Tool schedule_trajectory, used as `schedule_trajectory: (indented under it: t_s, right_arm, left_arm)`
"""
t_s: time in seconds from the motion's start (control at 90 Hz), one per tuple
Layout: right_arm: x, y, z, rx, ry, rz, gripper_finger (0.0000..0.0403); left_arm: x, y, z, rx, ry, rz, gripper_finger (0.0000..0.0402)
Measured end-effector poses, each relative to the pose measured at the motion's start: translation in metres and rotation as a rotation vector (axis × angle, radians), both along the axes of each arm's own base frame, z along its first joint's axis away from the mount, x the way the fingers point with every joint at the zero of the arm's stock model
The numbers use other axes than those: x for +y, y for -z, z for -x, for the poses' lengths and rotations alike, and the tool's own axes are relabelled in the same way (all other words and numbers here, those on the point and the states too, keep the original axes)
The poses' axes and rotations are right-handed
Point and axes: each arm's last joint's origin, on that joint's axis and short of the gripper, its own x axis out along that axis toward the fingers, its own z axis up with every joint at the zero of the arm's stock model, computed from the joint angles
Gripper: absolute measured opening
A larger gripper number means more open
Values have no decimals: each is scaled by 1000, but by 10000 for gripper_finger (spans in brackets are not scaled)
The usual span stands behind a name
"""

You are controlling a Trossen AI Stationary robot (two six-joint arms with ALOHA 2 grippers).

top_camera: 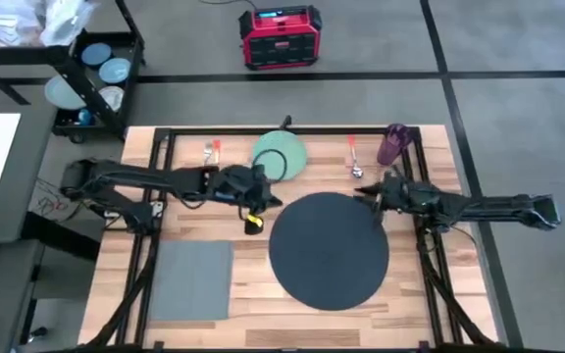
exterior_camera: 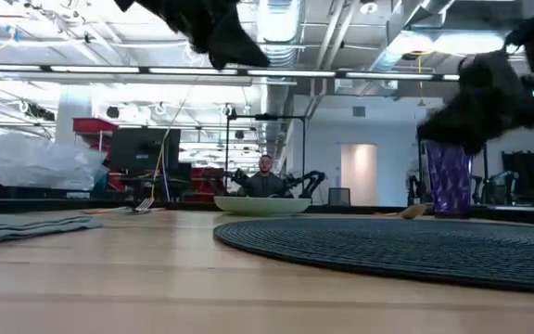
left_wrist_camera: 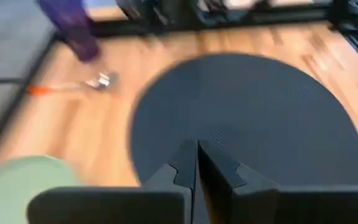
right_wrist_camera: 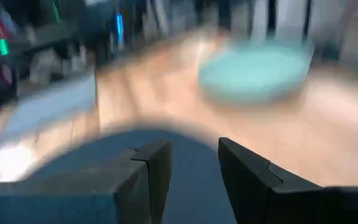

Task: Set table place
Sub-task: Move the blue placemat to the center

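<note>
While both arms hover, left pincer (left_wrist_camera: 197, 163) closed by mat (top_camera: 329, 250) edge, right pincer (right_wrist_camera: 194, 163) parted.

In the high view the worktop (top_camera: 292, 304) fills the middle of the frame. The round mat (top_camera: 329, 250) lies just right of centre. The napkin (top_camera: 191, 279) lies at lower left, well apart from the mat. The plate (top_camera: 281, 155) sits above the mat toward the upper edge, with the fork (top_camera: 209, 152) to its left. At upper right lie the spoon (top_camera: 354, 157) and, right of it, the cup (top_camera: 393, 144). A cart (top_camera: 91, 69) stands off the worktop at upper left.
</note>
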Motion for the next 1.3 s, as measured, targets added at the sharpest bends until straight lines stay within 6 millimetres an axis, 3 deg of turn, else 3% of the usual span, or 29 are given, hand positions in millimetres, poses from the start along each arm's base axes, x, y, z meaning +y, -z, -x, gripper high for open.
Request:
schedule_trajectory:
  t_s: [0.178, 0.289, 0.356, 0.522, 0.667, 0.833, 1.122, 1.3]
  right_arm:
    - [17, -31, -7, 359, -92, -104, 75]
    - [28, -71, -24, 309, -172, -20, 54]
    - [31, -80, -32, 314, -190, 33, 46]
    - [28, -55, -45, 418, -170, 83, 23]
    - [26, -25, -52, 439, -204, 10, 3]
    - [26, -13, -57, 441, -242, -32, 1]
    - [31, -9, -65, 414, -262, -90, 0]
    - [37, 5, -66, 511, -332, -248, 0]
  left_arm:
    - [-3, -13, 11, -28, -11, -12, 0]
    - [-3, -16, 13, -44, -21, -15, 0]
    - [-4, -14, 13, -30, -19, -4, 0]
    - [-12, -14, 13, -27, 7, -6, 0]
    - [-16, -14, 14, -26, 20, -11, 0]
    - [-16, -14, 14, -26, 12, -6, 0]
    - [-19, -15, 13, -42, 14, 6, 0]
    - [-23, -17, 12, -58, 34, -7, 0]
